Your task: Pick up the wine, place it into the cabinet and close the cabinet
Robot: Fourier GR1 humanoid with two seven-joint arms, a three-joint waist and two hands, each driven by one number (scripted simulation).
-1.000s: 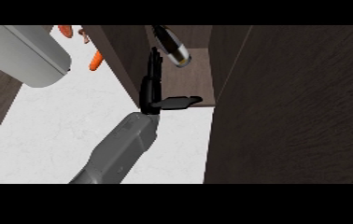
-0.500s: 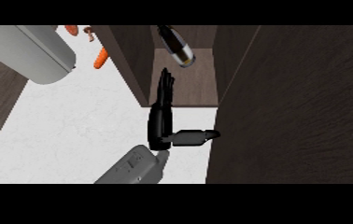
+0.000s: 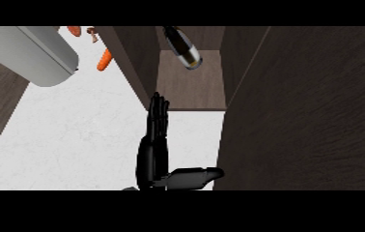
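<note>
My one visible robot hand (image 3: 158,144) enters from the lower edge of the head view and lies over the white desk (image 3: 85,129), its fingers (image 3: 158,112) straight and held together, pointing up the view toward the cabinet (image 3: 189,81); the thumb (image 3: 191,177) sticks out sideways to the right, toward the dark cabinet door (image 3: 299,110). The robot hand is open and holds nothing. Which of my two hands this is I cannot tell with confidence, since only the hand itself and a sliver of grey forearm show at the bottom; I take it to be the left. The fingertips reach just to the front edge of the cabinet's floor, beside its left wall (image 3: 139,57). The wine (image 3: 182,47), a dark bottle with a paler band near one end, rests inside the cabinet, tilted, near the back of the brown shelf floor and well apart from my fingertips. The cabinet door stands open, filling the right side of the view as a broad dark wooden panel. On the desk at upper left lies a large pale grey rounded appliance (image 3: 43,54), and just beside it an orange carrot (image 3: 105,60), with further small orange and brown items (image 3: 84,31) near the top edge, too small to identify.
</note>
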